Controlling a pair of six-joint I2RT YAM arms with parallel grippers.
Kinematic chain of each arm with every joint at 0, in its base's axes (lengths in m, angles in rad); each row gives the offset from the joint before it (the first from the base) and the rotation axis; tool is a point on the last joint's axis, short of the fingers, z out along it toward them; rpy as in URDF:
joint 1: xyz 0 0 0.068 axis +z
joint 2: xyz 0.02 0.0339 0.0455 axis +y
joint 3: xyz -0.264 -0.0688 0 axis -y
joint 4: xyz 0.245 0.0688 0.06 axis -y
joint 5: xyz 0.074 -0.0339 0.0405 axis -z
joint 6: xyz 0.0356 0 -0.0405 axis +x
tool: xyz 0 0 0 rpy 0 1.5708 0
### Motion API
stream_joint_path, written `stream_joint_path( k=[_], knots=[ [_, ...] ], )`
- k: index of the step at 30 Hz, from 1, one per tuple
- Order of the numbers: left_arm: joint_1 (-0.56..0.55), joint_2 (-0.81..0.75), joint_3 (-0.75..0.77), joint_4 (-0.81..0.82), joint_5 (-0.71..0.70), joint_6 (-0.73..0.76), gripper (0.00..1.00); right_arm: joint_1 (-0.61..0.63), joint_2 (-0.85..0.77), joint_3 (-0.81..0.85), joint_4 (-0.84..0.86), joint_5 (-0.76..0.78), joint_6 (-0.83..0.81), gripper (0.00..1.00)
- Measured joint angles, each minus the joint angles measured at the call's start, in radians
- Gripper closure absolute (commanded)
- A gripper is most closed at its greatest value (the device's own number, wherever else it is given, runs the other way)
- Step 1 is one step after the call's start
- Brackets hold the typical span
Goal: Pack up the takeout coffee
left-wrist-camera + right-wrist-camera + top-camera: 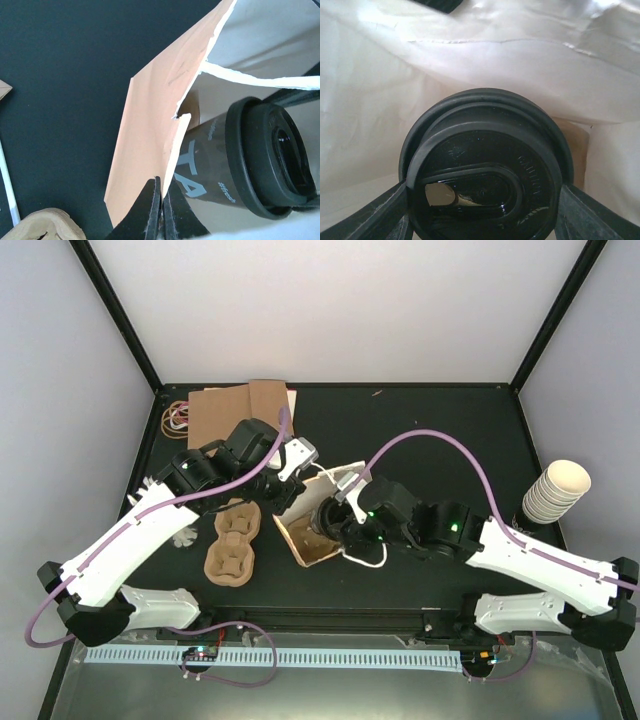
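On the black table, near the middle and just right of a brown moulded-pulp cup tray, a brown paper bag with a white inside, mouth open toward the right arm. Inside that mouth, a small dark takeout coffee cup with a round black plastic lid, lid end outward, gripped on both sides by the widely spread right pincer. Pinched tight on the bag's torn brown edge, the left pincer.

table: matte black – flat | walls: plain white, three sides | corner posts: black | light: even, soft
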Motion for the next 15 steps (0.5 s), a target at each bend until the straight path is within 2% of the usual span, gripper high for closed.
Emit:
stream_joint_path(
  k=[15],
  knots=[
    [0.000, -0.002, -0.002, 0.039, -0.086, -0.071, 0.98, 0.106, 0.000, -0.092, 0.003, 0.076, 0.016, 0.41]
  ],
)
